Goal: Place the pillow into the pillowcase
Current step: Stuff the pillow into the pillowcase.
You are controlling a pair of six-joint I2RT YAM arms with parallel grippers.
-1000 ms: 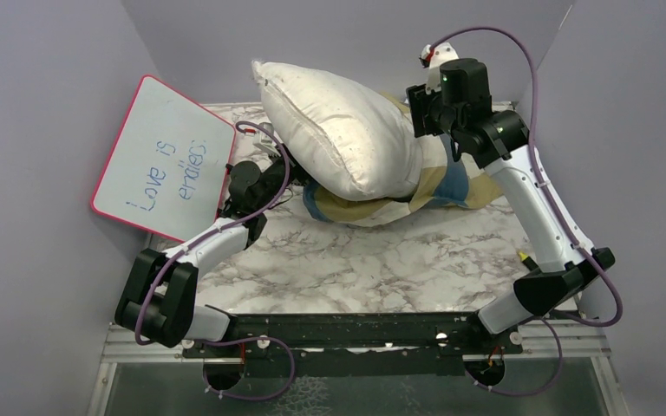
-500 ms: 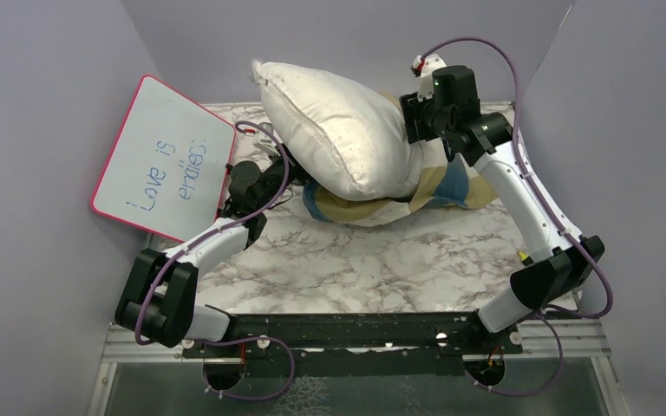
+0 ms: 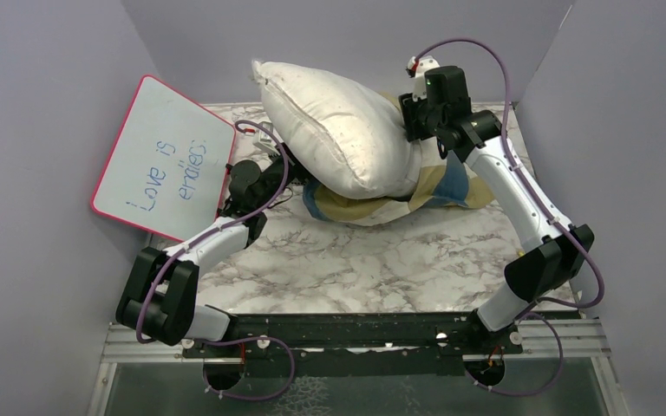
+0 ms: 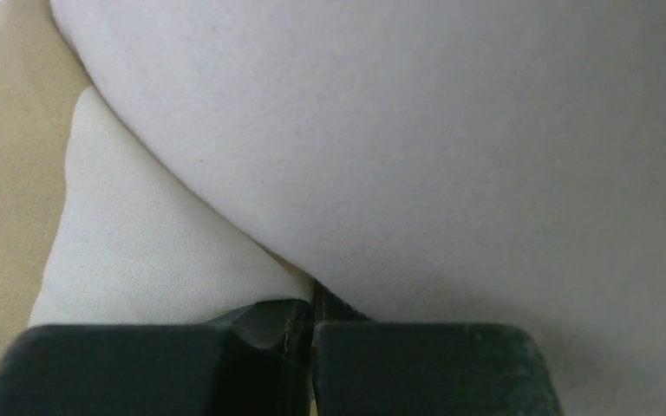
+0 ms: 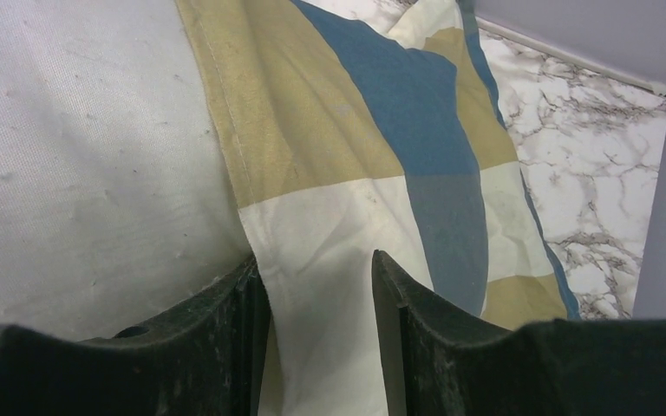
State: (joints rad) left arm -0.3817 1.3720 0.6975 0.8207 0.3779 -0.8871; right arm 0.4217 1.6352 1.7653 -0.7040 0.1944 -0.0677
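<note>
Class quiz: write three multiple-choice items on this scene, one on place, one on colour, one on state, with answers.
1. Where is the whiteboard? A) left of the pillow B) on the pillow C) under the pillow
2. The pillowcase shows: A) red, green B) blue, tan, cream C) black only
3. The right end effector is: A) open, astride the cloth B) clamped on the whiteboard C) out of view
Answers: 1 A, it stands at far left; 2 B, checked blocks show; 3 A, the wrist view shows the gap.
</note>
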